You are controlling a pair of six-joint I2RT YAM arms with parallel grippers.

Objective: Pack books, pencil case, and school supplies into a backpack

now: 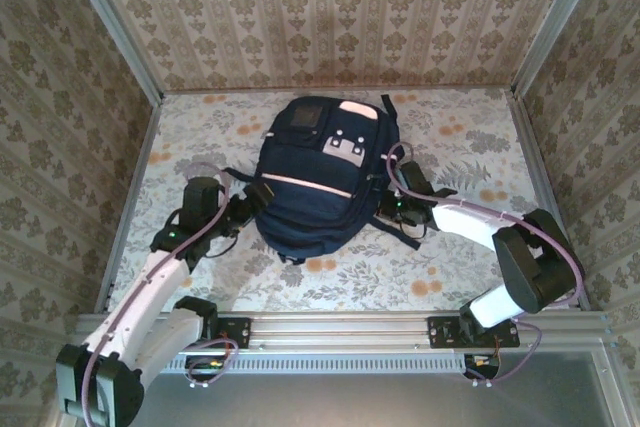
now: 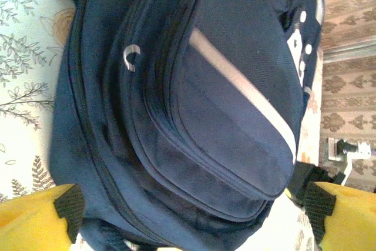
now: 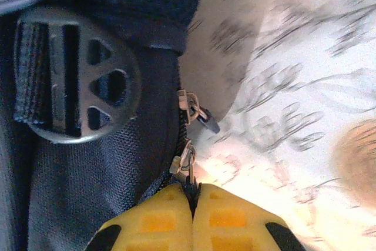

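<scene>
While right gripper (image 3: 192, 195) pinches zipper pull (image 3: 187, 166), left gripper (image 2: 195, 205) gapes.

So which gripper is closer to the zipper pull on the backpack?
Right. The right gripper is shut on the zipper pull; the left gripper is open at the other side of the backpack.

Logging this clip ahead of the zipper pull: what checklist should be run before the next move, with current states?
1. Right gripper shut on zipper pull: ok.
2. Left gripper open, holding nothing: ok.
3. Backpack lying on the table, front up: ok.
4. Backpack braced against the pull: not ok.
5. Zips open enough for packing: not ok, those seen look shut.
</scene>
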